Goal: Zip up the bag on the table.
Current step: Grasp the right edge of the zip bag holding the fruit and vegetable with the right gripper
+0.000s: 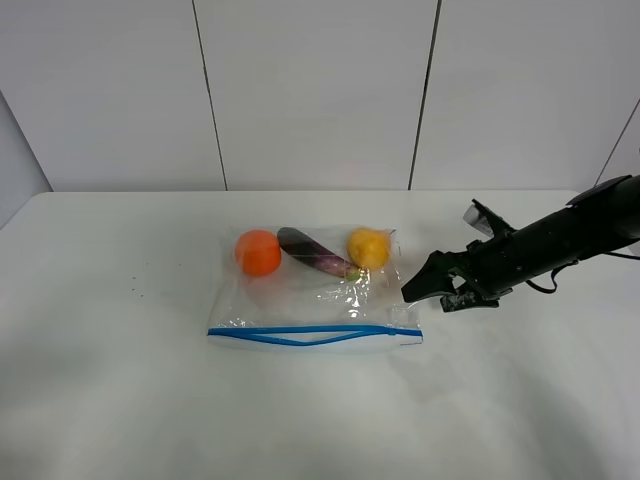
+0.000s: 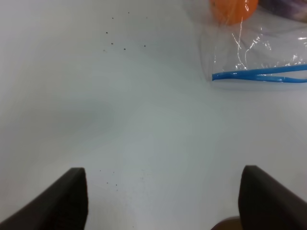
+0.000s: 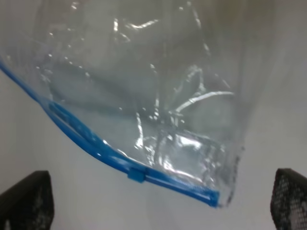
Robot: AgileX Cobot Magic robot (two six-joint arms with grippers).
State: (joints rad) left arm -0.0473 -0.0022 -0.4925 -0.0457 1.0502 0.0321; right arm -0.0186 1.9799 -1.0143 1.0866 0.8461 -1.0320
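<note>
The clear crinkly bag (image 1: pixel 315 295) lies flat in the middle of the white table (image 1: pixel 120 400). An orange (image 1: pixel 258 252), a dark eggplant (image 1: pixel 312 255) and a yellow pear (image 1: pixel 368 247) show through it. Its blue zipper strip (image 1: pixel 300 335) runs along the near edge, and its two lines gape apart in the middle. My right gripper (image 1: pixel 412 292) is open, just right of the bag's near right corner. Its wrist view shows that corner, the zipper (image 3: pixel 86 136) and a small blue slider (image 3: pixel 136 176) between its fingers (image 3: pixel 26 201). My left gripper (image 2: pixel 164 184) is open over bare table, apart from the bag's left corner (image 2: pixel 259 74).
A white panelled wall (image 1: pixel 320 90) stands behind the table's far edge. A few dark specks (image 2: pixel 115 45) dot the tabletop left of the bag. The right arm (image 1: pixel 560 240) reaches in from the right edge. The left arm does not show in the exterior view.
</note>
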